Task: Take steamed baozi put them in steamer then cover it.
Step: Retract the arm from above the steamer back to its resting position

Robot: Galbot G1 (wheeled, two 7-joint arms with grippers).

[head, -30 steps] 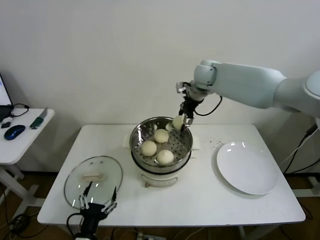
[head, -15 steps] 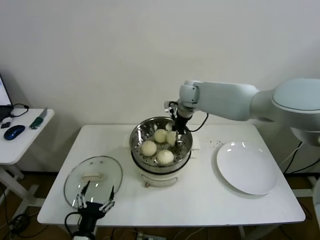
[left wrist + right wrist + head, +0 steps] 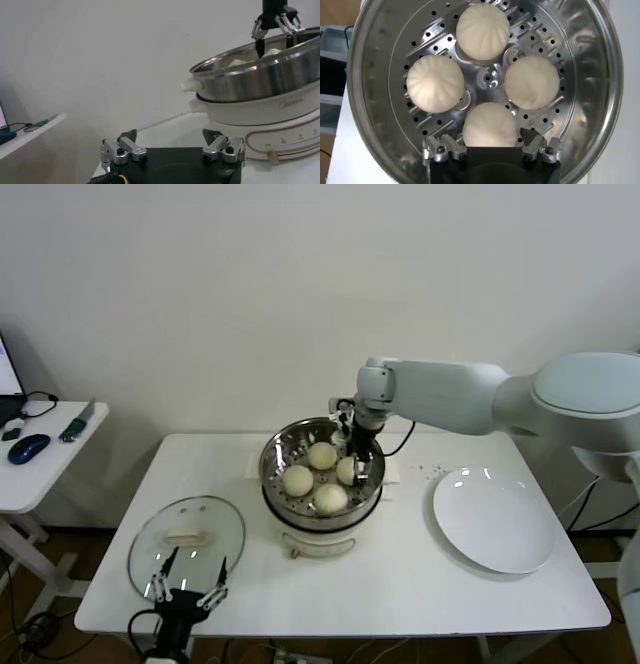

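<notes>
Right gripper (image 3: 490,149) sits jaws apart over the fourth steamed baozi (image 3: 492,125) at the steamer's (image 3: 322,452) 3 o'clock, so lift straight or a fingertip, possibly touching, drags it; left gripper (image 3: 188,594) idles apart by the cover (image 3: 187,535).

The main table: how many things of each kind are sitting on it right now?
Steamed baozi, all in the steamer: 4
Steamer on its pot base: 1
Glass cover, lying flat on the table: 1
White plate: 1
Total: 7
</notes>
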